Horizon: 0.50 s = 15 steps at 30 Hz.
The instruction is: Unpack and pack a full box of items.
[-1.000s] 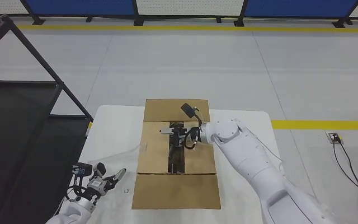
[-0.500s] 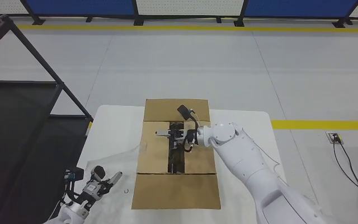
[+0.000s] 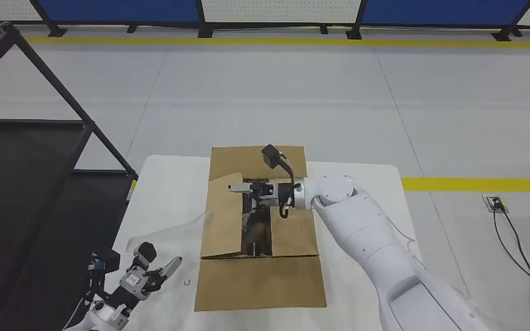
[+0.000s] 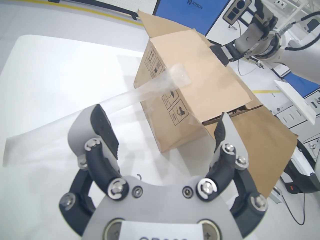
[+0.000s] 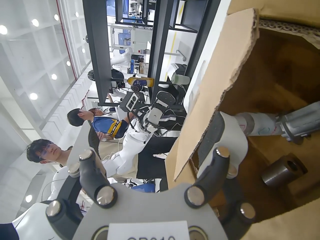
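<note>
Brown corrugated cardboard box [image 3: 286,236] standing partly open at the middle of a white table [image 3: 166,194], with a robot arm at either side.

Its near and far outer flaps lie spread out flat, while the inner flap [image 3: 222,223] on the robot's left is tilted upward. The right gripper [image 3: 248,189] sits at that flap's free edge with its fingers spread wide and clamping nothing: one finger [image 5: 215,136] is inside the box just beside the flap, the other outside it. Inside, dimly lit, lie what look like a dark metal cylinder [image 5: 282,171] and a grey-and-white tube [image 5: 262,126]. A strip of clear tape [image 4: 120,99] trails from the box's left side wall down onto the table. The left gripper [image 3: 161,271] is high over the table's near left corner, well apart from the box, jaws wide and empty.
</note>
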{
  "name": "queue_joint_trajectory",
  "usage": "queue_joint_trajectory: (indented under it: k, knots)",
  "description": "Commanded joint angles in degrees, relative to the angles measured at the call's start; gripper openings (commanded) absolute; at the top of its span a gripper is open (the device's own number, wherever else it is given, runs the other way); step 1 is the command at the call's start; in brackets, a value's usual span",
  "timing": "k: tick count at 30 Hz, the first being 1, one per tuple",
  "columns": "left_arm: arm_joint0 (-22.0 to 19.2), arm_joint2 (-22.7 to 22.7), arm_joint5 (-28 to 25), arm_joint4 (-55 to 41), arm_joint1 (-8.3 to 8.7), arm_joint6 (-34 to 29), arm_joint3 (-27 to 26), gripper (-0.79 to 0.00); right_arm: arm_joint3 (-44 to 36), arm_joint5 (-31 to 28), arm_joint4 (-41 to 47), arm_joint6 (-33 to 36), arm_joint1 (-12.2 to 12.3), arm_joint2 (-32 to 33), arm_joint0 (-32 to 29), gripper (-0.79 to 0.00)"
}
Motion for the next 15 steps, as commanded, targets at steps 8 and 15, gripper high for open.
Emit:
queue_joint_trajectory:
  k: [8,15]
  knots:
    - [2.77,3.09,3.96,13.95,-0.43,4.99,-7.72,0.0,-0.62,1.14,1.69,-1.05,-0.98,1.07,1.1,0.0]
    - [1.39,7.01,8.17,19.63,-0.95,6.21,-9.01,0.0,-0.63,1.34,2.5,-0.97,-1.73,1.71,2.18,0.0]
